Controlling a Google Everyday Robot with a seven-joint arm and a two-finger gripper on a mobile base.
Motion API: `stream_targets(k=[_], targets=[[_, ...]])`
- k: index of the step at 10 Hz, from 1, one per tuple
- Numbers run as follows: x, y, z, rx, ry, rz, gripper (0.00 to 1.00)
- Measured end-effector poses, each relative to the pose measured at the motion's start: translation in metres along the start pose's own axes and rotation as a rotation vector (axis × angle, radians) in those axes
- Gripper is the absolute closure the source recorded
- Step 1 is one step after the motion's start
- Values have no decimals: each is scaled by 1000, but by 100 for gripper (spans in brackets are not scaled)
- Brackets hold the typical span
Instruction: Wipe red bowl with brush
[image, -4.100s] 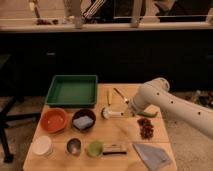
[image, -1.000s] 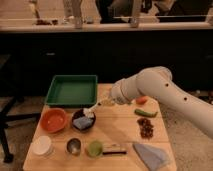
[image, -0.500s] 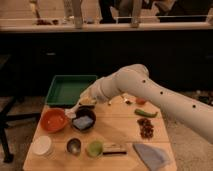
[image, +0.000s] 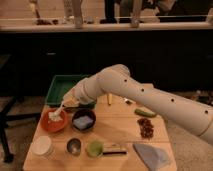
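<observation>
Wooden surface (image: 120, 131) before dark cabinets, pincer (image: 74, 100) high over the green tray (image: 61, 84) front edge, clamped on the brush (image: 63, 107), white head slanting down-left of it above the red bowl (image: 45, 126), dark bowl (image: 75, 118) just below.

- A long counter (image: 150, 26) with a pale lit top edge runs across the back.
- Below it, dark cabinet fronts (image: 155, 60).
- Grey floor (image: 22, 107).
- A pale wooden bench (image: 120, 129) stands in front, the gripper (image: 70, 101) over its left part.
</observation>
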Motion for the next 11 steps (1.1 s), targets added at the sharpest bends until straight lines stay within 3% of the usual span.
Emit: stream_targets(k=[6, 11], targets=[[15, 18, 71, -75, 63, 5, 100], [-9, 14, 116, -106, 91, -19, 100]])
